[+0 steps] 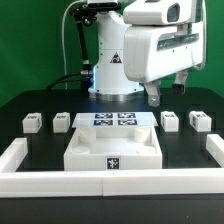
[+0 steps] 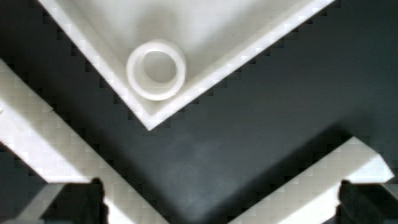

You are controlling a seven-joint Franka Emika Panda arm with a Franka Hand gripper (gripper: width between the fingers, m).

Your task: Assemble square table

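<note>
On the exterior view's left, we see the left arm of the white U-shaped border wall [image 1: 17, 152] lying on the black table [image 1: 35, 100]. Just beyond its far end lies the leftmost leg block [image 1: 32, 123]. The second leg block [image 1: 61, 120] is near it to the right, and the two lie apart.

In the middle, the square tabletop [image 1: 113, 145] lies flat inside the wall, with a black-white tag [image 1: 113, 164] on its near edge. It sits close to the near run of the wall, but we cannot tell whether they touch. Just beyond its far edge lies the marker board [image 1: 113, 120]. Behind that rises the base of the Franka arm [image 1: 112, 62].

Right of the marker board lie the third leg block [image 1: 169, 120] and, near it, the rightmost leg block [image 1: 198, 121], both flat on the table.

Above and a little nearer to us than the third leg block hang the fingers [image 1: 153, 96], clear of every part. In the wrist view the fingers [image 2: 54, 205] are spread wide, with black table and parts of the white wall between them. They grip nothing. Ahead of them in that view is one corner of the square tabletop [image 2: 214, 25] with its round corner socket [image 2: 157, 70].
</note>
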